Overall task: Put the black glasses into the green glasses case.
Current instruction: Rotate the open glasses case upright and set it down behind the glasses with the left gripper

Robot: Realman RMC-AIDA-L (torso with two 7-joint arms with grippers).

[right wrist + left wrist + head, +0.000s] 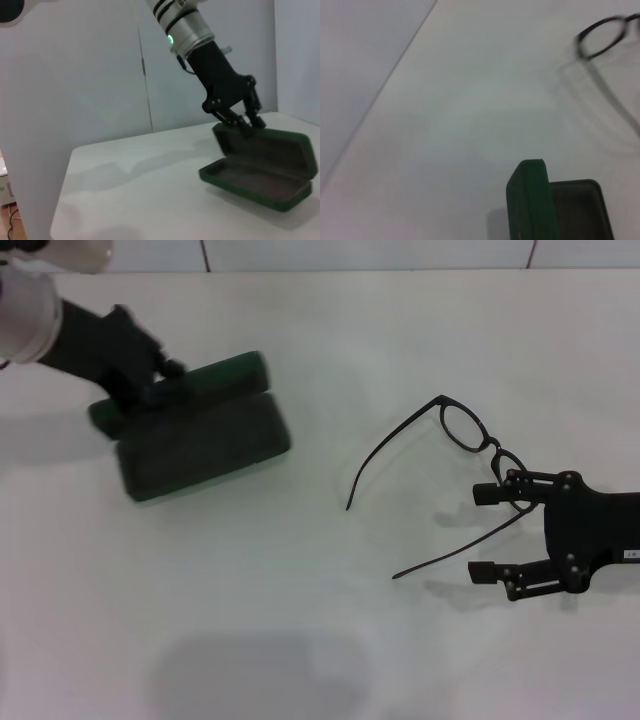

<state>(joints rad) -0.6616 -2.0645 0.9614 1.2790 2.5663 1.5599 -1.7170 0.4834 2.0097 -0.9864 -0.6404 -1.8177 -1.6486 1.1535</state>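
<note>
With the left pincer point(248, 125) clamped on the lid of the open green glasses case point(200, 445), the right pincer point(487, 533), fingers apart well above the black glasses point(465, 430) on the table point(300, 640), must come down to them next.

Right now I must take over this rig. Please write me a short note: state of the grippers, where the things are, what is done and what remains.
Left gripper: shut on the lid edge of the green glasses case, holding it open at the table's left side.
Right gripper: open, above the near lens end of the black glasses, nothing between its fingers, not closed.
Glasses: on the table, right of the case, temples unfolded.
Done: case opened.
Left: grasp the glasses, carry them over, lay them in the case.
</note>
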